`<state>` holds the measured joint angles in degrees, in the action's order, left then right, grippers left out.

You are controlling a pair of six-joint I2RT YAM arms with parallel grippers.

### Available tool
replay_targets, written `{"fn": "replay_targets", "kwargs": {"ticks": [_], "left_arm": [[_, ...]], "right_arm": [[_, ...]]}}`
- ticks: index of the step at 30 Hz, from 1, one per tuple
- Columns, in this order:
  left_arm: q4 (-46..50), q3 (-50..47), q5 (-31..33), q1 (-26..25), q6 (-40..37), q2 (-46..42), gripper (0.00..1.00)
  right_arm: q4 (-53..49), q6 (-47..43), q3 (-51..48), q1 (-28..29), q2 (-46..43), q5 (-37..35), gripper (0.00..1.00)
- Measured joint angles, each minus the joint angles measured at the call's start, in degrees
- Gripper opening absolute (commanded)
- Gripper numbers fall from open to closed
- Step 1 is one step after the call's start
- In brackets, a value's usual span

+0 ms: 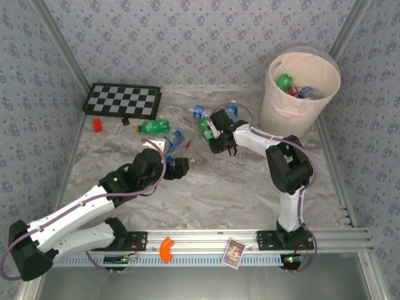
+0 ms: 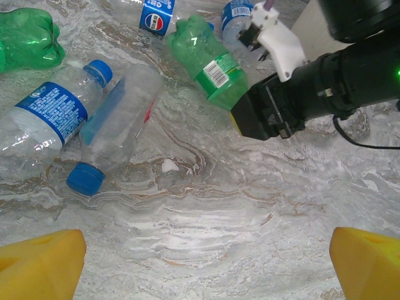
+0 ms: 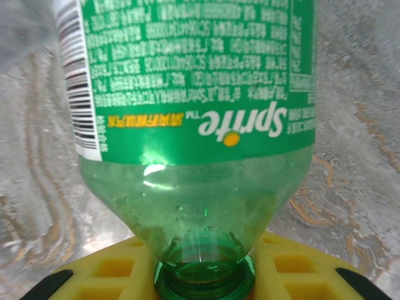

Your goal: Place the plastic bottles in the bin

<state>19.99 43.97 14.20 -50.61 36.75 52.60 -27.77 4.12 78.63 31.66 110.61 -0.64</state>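
A green Sprite bottle point(image 3: 200, 125) lies on its side on the marbled surface point(image 2: 250, 206), near the middle of the far half and well apart from the bin point(image 1: 275, 94), a large pale bucket in the far right corner that already holds several bottles. The right pincer point(image 1: 214, 133) is closed around this bottle's neck, its yellow pads point(image 3: 112, 269) pressed in on either side, with the whole body sticking out beyond them. Two clear bottles with blue labels point(image 2: 53, 115) lie just beside it, and a Pepsi-labelled bottle point(image 2: 156, 15) rests close to its base. The left pincer point(image 2: 200, 269) hovers nearby, open wide and holding nothing. The main risk, as I judge it, is the hold: a slick, narrow neck gives little to grip, so the long body may sag, twist or slide free once lifted. A drooping bottle could also strike the bin's rim, snag the thin liner and fall outside. On the way up it may knock the neighbouring bottles and send them rolling. With the two arms this close, a wide swing could bump the left one.
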Motion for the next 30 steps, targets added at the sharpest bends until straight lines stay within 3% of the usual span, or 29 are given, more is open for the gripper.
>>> {"fn": "replay_targets", "kwargs": {"ticks": [17,30], "left_arm": [[2.6,0.0,3.8,0.1,-0.1,-7.4,1.00],[3.5,1.1,4.8,0.4,-0.9,-7.0,1.00]], "right_arm": [[2.4,5.9,-3.7,2.5,-14.9,0.0,0.30],[9.2,14.6,-11.5,2.7,-27.1,-0.7,0.28]]}}
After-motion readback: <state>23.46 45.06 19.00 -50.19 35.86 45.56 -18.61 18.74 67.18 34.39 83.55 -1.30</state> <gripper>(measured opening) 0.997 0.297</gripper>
